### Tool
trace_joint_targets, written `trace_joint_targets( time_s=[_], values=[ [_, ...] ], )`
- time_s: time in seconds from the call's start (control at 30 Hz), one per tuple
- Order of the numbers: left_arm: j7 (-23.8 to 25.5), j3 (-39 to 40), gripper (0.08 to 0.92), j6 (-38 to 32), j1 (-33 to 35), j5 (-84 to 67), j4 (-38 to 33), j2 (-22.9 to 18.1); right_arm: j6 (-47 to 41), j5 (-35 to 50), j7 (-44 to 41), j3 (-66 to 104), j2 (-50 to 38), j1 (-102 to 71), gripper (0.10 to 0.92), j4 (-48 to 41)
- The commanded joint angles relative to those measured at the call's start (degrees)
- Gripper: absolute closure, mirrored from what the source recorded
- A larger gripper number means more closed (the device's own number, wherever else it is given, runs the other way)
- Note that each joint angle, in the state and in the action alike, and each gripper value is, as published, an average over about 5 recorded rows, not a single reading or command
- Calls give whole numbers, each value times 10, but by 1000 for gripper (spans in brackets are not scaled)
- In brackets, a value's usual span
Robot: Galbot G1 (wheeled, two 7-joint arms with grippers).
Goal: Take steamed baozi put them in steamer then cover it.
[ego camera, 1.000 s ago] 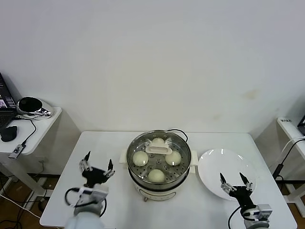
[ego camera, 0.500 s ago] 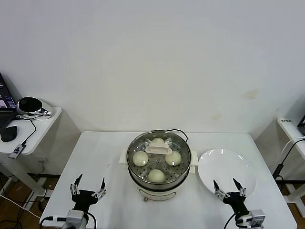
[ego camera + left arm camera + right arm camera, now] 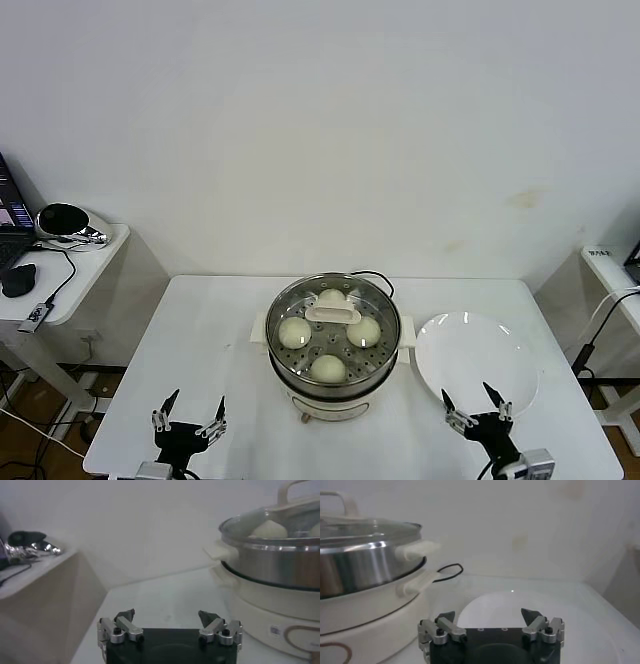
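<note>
Two hands low (fingers spread), left hand (image 3: 188, 420), right hand (image 3: 476, 412)

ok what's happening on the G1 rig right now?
Nothing is being handled. All four baozi sit inside the steamer, and the glass lid is on top. The white plate beside it holds nothing. The left pincer and right pincer are both open, low at the table's near edge, either side of the steamer, apart from it.
</note>
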Motion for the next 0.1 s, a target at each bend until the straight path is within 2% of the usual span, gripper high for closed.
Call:
trace_joint_targets(
  time_s=[0.03,0.1],
  values=[
    [7,-5,177,-2,27,-2,-8,5,-23,-2,-1,9,4,-27,203,34],
    [7,-5,177,-2,27,-2,-8,7,-24,-2,-2,11,4,-26,203,36]
  ],
)
